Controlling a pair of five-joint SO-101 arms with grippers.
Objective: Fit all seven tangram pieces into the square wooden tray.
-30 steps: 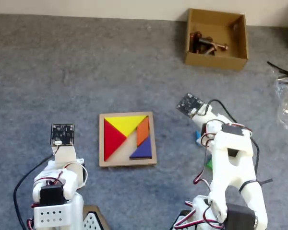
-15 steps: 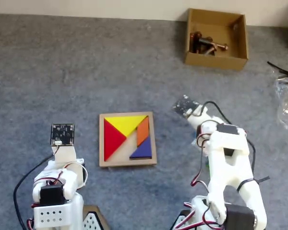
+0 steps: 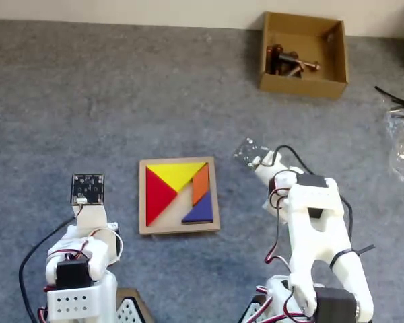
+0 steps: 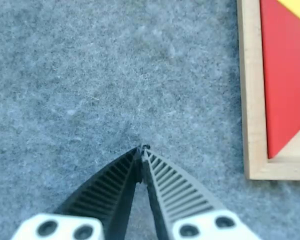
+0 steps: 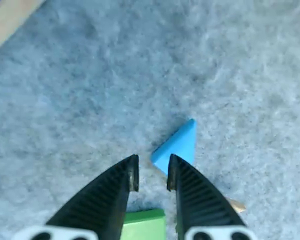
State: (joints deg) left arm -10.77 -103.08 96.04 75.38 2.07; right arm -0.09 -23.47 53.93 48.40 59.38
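The square wooden tray (image 3: 143, 202) lies on the grey carpet between the two arms. I count four pieces seated in it: a yellow triangle (image 3: 177, 173), a red triangle (image 3: 157, 194), an orange parallelogram (image 3: 200, 183) and a dark blue triangle (image 3: 200, 212). Bare wood shows between the red and dark blue ones, so I judge the job a little past halfway.

Off to the tray's right, under my right arm, a light-blue triangle (image 5: 177, 145) lies flat on the carpet, with a green piece (image 5: 144, 224) close by and a small tan sliver (image 5: 235, 204) I cannot identify. The right gripper (image 5: 152, 172) hangs just above them, its jaws parted a little and empty, and one corner of the light-blue triangle sits just beyond the gap.

The left gripper (image 4: 141, 152) rests over the carpet just beside the tray's left rim, jaws pressed together on nothing.

I take the step in hand to be picking up the light-blue triangle. As I see it, the gap is too narrow for that. I would spread the jaws wider, push forward until they straddle the body of the piece instead of its tip, then go down to the carpet and close with one finger on a straight edge. The green piece is close enough to get dragged along, so I would keep the approach square and slow.
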